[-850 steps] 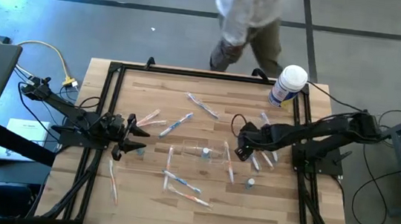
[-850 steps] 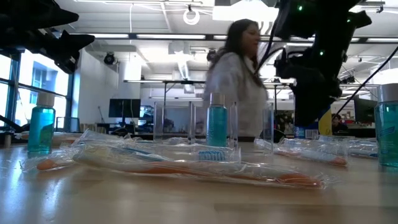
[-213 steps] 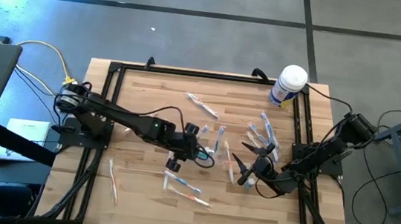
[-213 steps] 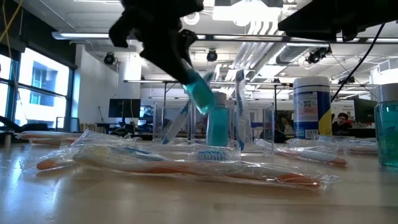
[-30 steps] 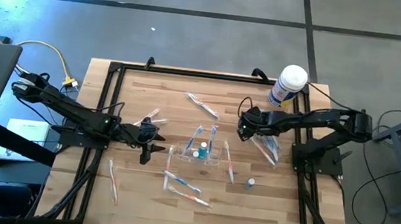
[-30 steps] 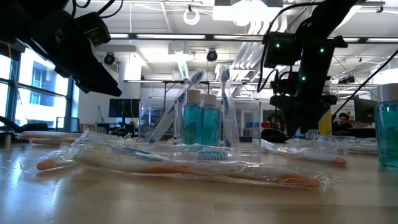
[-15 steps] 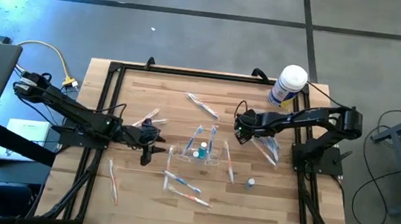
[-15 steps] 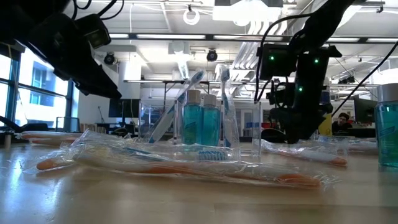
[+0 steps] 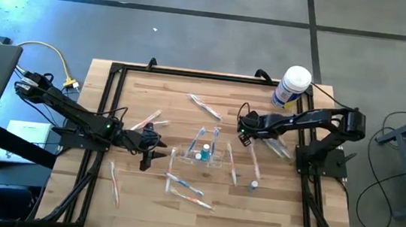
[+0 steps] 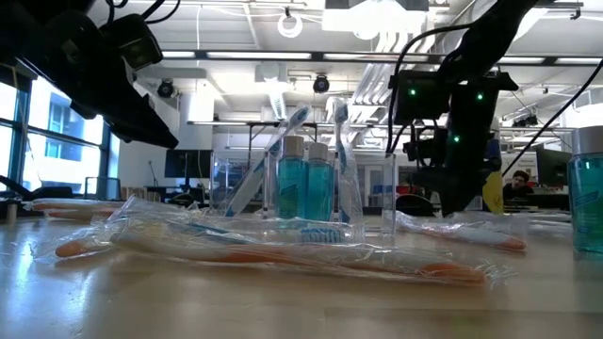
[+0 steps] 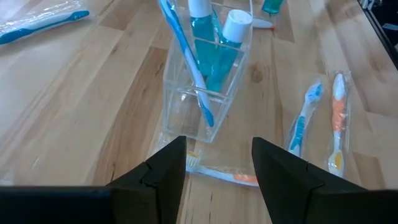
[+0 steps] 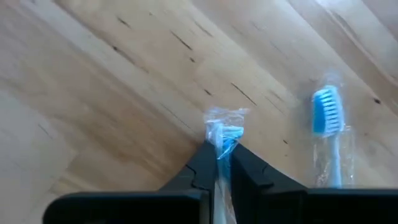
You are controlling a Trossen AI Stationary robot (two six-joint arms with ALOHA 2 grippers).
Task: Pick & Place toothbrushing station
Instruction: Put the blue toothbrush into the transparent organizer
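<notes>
Right gripper pinched on a wrapped toothbrush

Lift straight, keep the pinch firm, then carry it to the clear holder mid-table, already stocked with bottles. Left gripper waits partly open just beside the holder.

Wooden table — wrapped toothbrushes, clear holder, white canister.

I see the toothbrush holder, a small clear plastic box with faint glassy edges, standing upright on the counter just below the centre of the high view. In the low view it sits mid-frame. It holds two teal bottles with white caps and a few toothbrushes leaning upward inside it.
</notes>
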